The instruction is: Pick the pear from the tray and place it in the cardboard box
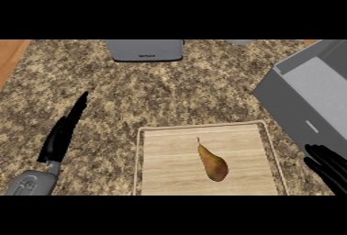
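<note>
The pear (212, 164) lies on my wooden tray (169, 156), long axis near upright in view, stem toward the far-left, clear board all round it; my right hand (328, 166) hangs open and empty beside the grey box (305, 105), my left hand (62, 133) straight-fingered, empty; writing on the far grey appliance (145, 49) is unreadable

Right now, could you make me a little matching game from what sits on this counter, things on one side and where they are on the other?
Things:
1. pear
2. box
3. left hand
4. right hand

Places:
A. at the right edge, just below the box
B. lying on the wooden tray
C. left of the tray, fingers straight over the counter
D. upper right of the counter

Pairs: 1-B, 2-D, 3-C, 4-A
</note>
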Available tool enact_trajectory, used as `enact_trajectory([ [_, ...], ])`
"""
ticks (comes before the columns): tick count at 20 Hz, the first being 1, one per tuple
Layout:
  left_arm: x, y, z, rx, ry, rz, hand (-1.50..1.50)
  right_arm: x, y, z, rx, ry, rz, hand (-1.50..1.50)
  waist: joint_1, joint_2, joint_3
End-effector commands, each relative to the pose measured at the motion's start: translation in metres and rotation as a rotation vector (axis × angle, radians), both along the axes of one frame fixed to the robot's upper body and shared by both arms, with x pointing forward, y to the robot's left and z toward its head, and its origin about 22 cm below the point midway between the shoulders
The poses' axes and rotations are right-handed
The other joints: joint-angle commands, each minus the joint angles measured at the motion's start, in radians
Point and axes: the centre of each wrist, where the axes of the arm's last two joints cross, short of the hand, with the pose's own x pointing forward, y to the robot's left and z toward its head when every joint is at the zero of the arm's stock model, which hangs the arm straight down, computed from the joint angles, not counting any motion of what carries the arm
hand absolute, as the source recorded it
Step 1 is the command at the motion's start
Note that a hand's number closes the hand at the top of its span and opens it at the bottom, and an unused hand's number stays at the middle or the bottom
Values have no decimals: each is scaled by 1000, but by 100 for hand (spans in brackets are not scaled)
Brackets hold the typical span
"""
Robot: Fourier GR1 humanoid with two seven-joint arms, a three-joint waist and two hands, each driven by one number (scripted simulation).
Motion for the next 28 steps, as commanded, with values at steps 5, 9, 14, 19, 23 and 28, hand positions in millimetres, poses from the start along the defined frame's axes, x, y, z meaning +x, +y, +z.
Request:
enact_trajectory([
  [5,7,3,-5,2,15,-24,0,-25,62,25,-157,63,-126,-150,22,3,1],
  [9,15,0,3,13,4,-30,0,-8,62,41,-259,102,-192,-150,25,5,0],
  [14,13,-7,1,4,6,-43,0,4,106,19,-266,160,-201,-150,35,3,2],
  [19,9,10,-16,2,-10,-28,0,31,135,-4,-308,235,-203,-150,29,4,3],
  [23,-4,-3,-1,-5,3,-24,0,40,141,-27,-304,276,-184,-150,27,2,4],
  [28,20,-9,-8,1,-11,-29,0,38,148,-34,-306,176,-183,-150,20,3,4],
])
